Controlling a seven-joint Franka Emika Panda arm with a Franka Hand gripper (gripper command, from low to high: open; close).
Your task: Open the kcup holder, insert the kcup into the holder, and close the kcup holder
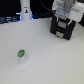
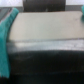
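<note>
One kcup (image 1: 21, 54) is seen nearest in the exterior view, standing upright on the pale table (image 1: 47, 60), white body below, round green top above, well apart from everything else and towards the exterior view's left. It is untouched; nothing is gripping it, so the insertion step is judged not yet begun.

Further back, on the exterior view's right, one kcup holder (image 1: 62, 27) is found, black and boxy, with the arm's gripper (image 1: 65, 17) brought down right at its top front edge. The white body of the hand is seen directly above the black unit, and contact with it looks likely, though this is not resolved at this size. Whether the fingers are spread or closed cannot be told: they are lost against the black front. In the wrist view only a blurred pale surface and a dark band below it are shown, with teal at both side edges; these are the fingertips.

The opening step is judged to be in hand; no drawer is clearly seen pulled out. Opening, inserting and closing are all left.

At the very back, one tall white bottle-like object (image 1: 25, 11) is noted, standing by a dark strip along the wall
</note>
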